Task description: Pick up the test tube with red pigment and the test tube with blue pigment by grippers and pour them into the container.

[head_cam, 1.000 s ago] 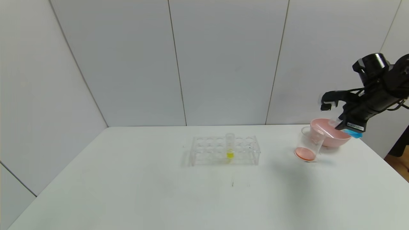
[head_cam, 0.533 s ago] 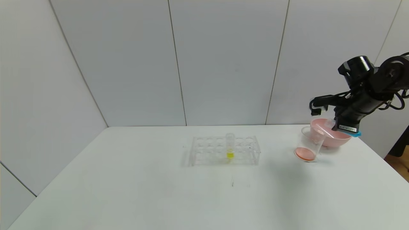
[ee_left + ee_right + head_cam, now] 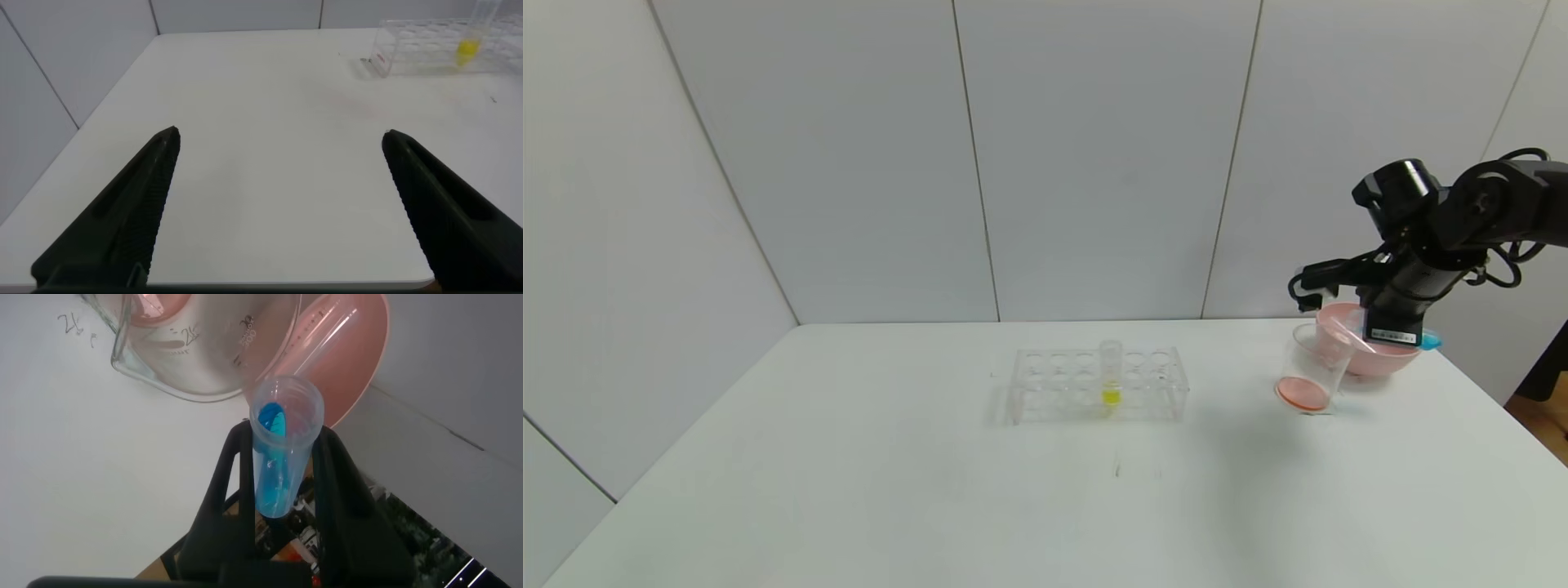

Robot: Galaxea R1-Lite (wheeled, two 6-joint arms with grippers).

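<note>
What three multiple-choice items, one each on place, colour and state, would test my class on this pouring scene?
1. Where does the beaker stand? A left of the rack; B beside the pink bowl; C inside the rack.
2. What colour is the liquid in the tube in the rack? A yellow; B green; C purple.
3. How is the right hand? A open, empty; B shut on the blue tube; C resting on the table.

B: beaker touches the bowl's near side.
A: yellow shows at the tube's bottom.
B: fingers clamp the tilted tube.

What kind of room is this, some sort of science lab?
Probably a mock lab bench for robot practice: a plain white table with a clear tube rack, a beaker holding orange-red liquid, and the right gripper gripping a tube of blue liquid.
</note>
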